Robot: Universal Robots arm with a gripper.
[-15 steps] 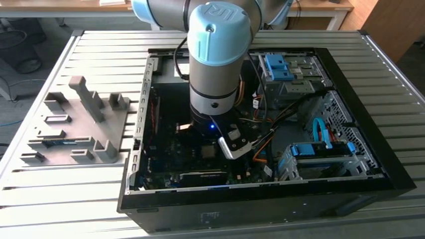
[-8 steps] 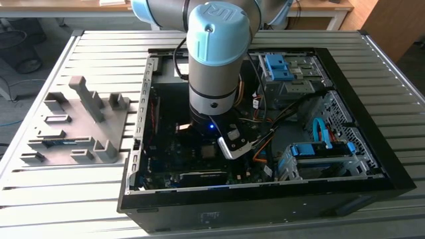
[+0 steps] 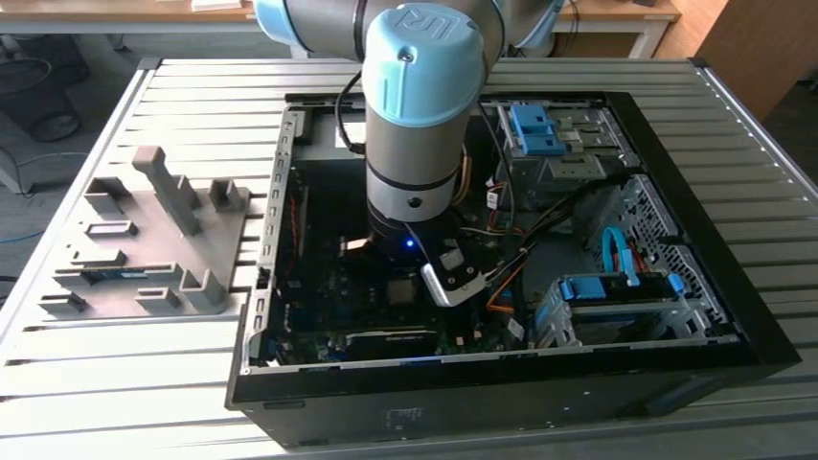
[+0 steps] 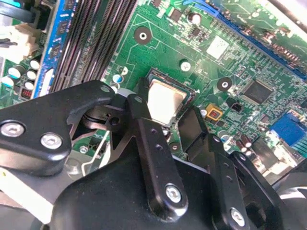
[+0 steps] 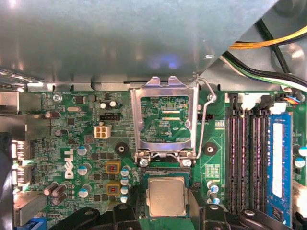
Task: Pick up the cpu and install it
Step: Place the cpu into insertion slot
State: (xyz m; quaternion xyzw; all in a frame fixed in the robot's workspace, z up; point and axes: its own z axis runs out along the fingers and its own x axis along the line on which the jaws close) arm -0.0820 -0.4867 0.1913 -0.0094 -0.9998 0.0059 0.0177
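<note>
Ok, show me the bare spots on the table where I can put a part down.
Bare slats of the table lie nearer the camera than the grey fixture tray, beyond that tray, and to the exterior view's right of the computer case. Crowded: inside the case, where the gripper is at the cpu among cables.

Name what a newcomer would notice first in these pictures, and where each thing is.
The grey and blue robot arm reaches down into the open computer case in the exterior view. In both wrist views a square silver chip lies on the green circuit board, with the black gripper right at it and the metal socket cover flipped open beside it.
</note>
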